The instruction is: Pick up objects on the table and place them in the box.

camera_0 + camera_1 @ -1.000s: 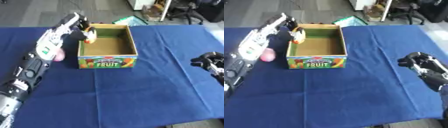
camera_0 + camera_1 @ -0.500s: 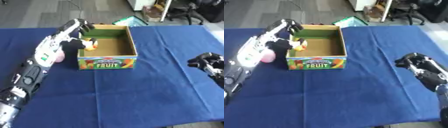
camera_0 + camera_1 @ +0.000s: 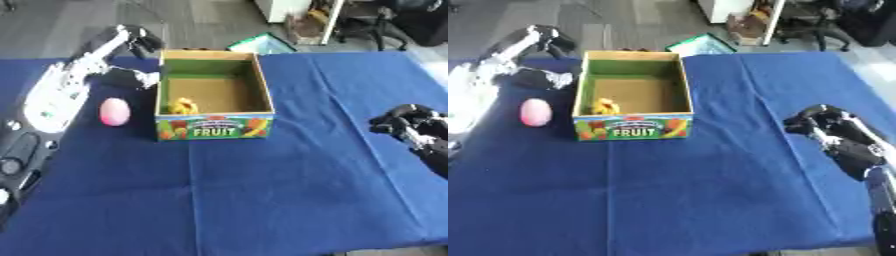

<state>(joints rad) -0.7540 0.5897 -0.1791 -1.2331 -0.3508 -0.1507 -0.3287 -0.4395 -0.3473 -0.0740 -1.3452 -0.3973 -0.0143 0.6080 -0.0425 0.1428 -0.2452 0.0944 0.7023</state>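
Observation:
The cardboard FRUIT box (image 3: 213,126) stands open at the middle back of the blue table. A small yellow and dark toy (image 3: 182,106) lies on its floor near the front left corner. A pink egg-shaped thing (image 3: 114,111) rests on the cloth just left of the box. My left hand (image 3: 138,38) hangs above the table's far edge, beyond the box's far left corner, fingers relaxed and holding nothing. My right hand (image 3: 826,121) rests at the right side of the table with its fingers curled and nothing in them.
A green and white thing (image 3: 263,44) lies on the floor behind the box. Chairs and shelves stand past the table's far right. Blue cloth (image 3: 262,200) stretches bare from the box to the front edge.
The toy that my left hand held over the box's left wall now lies inside the box. The left hand has let go and drawn back up and away to the far left.

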